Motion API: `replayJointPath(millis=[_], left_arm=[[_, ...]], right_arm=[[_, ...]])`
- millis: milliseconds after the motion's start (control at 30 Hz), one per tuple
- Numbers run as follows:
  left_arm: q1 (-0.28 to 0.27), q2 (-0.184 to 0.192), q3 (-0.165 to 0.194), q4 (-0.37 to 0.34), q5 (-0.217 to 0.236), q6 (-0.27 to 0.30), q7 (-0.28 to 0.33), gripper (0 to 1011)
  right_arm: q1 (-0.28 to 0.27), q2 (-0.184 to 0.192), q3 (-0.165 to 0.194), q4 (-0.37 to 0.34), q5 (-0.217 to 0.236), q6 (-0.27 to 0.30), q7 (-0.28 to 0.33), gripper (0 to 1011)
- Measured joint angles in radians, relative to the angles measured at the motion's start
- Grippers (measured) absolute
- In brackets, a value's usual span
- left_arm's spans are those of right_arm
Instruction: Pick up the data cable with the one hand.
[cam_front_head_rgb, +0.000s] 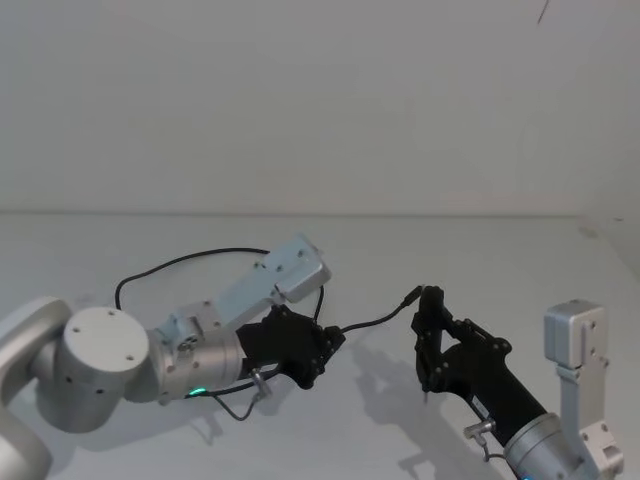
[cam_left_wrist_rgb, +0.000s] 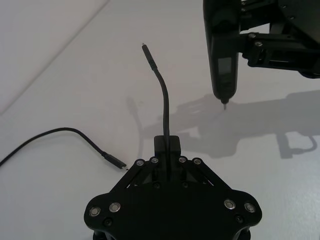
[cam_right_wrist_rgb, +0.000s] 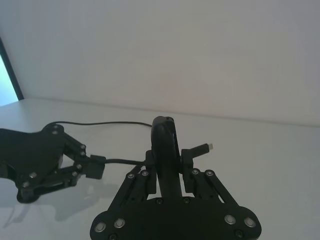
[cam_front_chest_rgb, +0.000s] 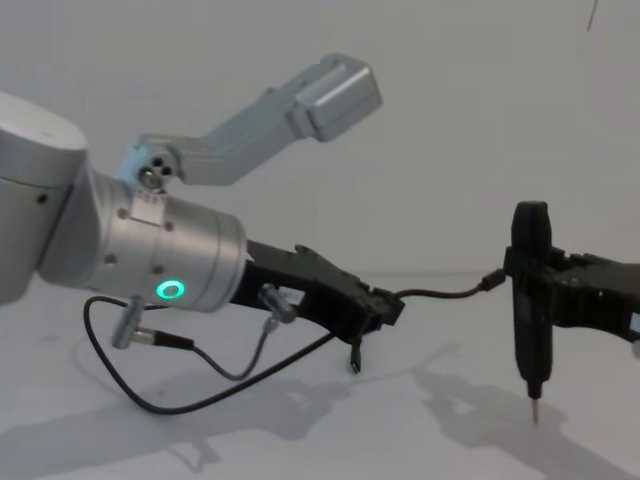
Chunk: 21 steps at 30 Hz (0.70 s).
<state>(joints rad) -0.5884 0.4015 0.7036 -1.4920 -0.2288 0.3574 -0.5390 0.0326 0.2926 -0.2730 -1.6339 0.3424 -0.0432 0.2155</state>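
Two grippers: the left gripper (cam_left_wrist_rgb: 166, 145) and the right gripper (cam_front_head_rgb: 430, 335). One data cable (cam_left_wrist_rgb: 163, 95), clamped between the left jaws. It has two black plugs, the far plug (cam_left_wrist_rgb: 147, 54) out beyond those jaws and the near plug (cam_left_wrist_rgb: 114, 161) just beside them. One slim black tool (cam_front_chest_rgb: 528, 300) with a metal tip, upright between the right jaws. One short grey wire (cam_front_chest_rgb: 235, 372) behind the left jaws, carrying two silver plugs (cam_front_chest_rgb: 150, 338). One green ring (cam_front_chest_rgb: 170, 291). One worktop (cam_left_wrist_rgb: 60, 90).
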Motion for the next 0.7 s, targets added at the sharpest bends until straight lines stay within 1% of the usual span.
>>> replayJointPath(millis=[100, 267, 433, 467, 567, 700], left_arm=[[0.006, 0.015, -0.007, -0.014, 0.000, -0.013, -0.009, 36], [0.016, 0.037, -0.017, -0.036, -0.001, -0.029, -0.023, 36], [0.021, 0.049, -0.023, -0.048, -0.002, -0.039, -0.030, 36], [0.022, 0.051, -0.024, -0.049, -0.002, -0.040, -0.031, 36], [0.025, 0.057, -0.027, -0.054, -0.002, -0.044, -0.034, 36], [0.027, 0.063, -0.030, -0.060, -0.003, -0.049, -0.038, 36]], right_arm=[[-0.005, 0.002, -0.002, -0.014, -0.015, 0.000, -0.001, 284], [-0.019, 0.011, 0.000, -0.063, -0.058, -0.004, -0.024, 283], [-0.036, 0.021, 0.007, -0.114, -0.104, -0.004, -0.054, 283], [-0.036, 0.021, 0.007, -0.114, -0.104, -0.004, -0.054, 283], [-0.045, 0.026, 0.011, -0.139, -0.126, -0.003, -0.067, 283], [-0.051, 0.029, 0.014, -0.159, -0.142, -0.002, -0.078, 283]])
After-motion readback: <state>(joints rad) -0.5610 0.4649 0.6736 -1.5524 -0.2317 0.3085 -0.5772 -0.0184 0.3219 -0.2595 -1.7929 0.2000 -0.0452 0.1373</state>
